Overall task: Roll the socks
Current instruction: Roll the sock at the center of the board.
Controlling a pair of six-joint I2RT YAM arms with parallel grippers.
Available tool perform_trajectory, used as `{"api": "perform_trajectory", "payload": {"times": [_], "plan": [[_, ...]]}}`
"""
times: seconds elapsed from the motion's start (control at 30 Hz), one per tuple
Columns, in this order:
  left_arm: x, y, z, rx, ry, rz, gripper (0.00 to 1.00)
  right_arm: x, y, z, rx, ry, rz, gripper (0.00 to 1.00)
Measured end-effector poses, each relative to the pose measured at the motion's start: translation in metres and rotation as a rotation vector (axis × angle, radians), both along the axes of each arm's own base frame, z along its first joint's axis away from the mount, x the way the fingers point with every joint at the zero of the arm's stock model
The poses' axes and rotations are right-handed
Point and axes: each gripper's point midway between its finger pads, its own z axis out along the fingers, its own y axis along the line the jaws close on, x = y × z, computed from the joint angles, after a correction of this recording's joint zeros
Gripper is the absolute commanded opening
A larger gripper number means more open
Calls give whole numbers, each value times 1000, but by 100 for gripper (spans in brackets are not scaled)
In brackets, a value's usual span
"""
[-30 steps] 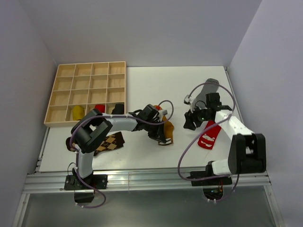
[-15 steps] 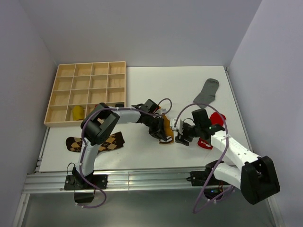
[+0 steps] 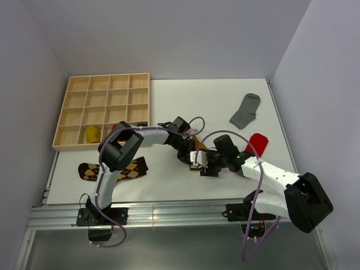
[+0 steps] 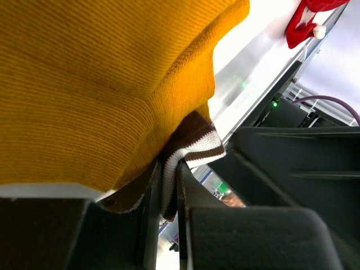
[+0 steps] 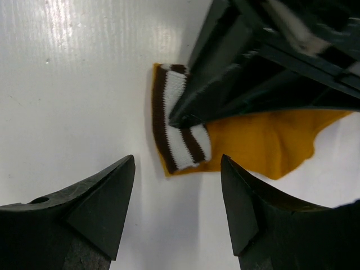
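Observation:
The mustard-orange sock (image 3: 198, 147) lies at the table's middle. My left gripper (image 3: 190, 157) is shut on its brown-and-white striped cuff (image 4: 194, 143), which is pinched between the left fingers (image 4: 194, 208); the sock's body (image 4: 101, 84) fills that view. My right gripper (image 5: 178, 160) is open and empty, hovering just short of the same cuff (image 5: 179, 138); it shows in the top view (image 3: 199, 164) touching nothing. A grey sock (image 3: 246, 111) lies flat at the far right. A red sock (image 3: 257, 143) lies partly under the right arm. A brown-tan argyle sock (image 3: 115, 170) lies at the near left.
A wooden compartment tray (image 3: 84, 101) stands at the back left, with a yellow bundle (image 3: 91, 133) in its front row and other bundles partly hidden by the left arm. The two arms meet closely at the table's middle, near the front edge.
My right arm has swung a short way in from the right to the middle, ending open in front of the striped cuff. My left gripper has kept its hold on the mustard sock.

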Motion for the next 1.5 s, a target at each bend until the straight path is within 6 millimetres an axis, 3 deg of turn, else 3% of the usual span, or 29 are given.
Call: {"api": "perform_trajectory", "payload": {"times": [0.2,0.33,0.57,0.6,0.87,1.2,1.5], "plan": [[0,0,0,-1,10,-1,6,-7,6,-18,-65,-32,43,66],[0,0,0,-2,14,-1,6,0,13,-20,-70,-63,39,62],[2,1,0,-4,12,3,11,10,19,-24,-76,-72,10,36],[4,2,0,-4,12,7,13,11,19,-25,-77,-70,7,29],[7,8,-2,-37,5,39,32,11,19,-25,-89,-15,1,16],[13,22,5,-16,-85,187,37,9,11,-17,-21,285,-25,12],[24,63,5,93,-265,392,39,13,-7,-16,-8,753,-71,13]]}}
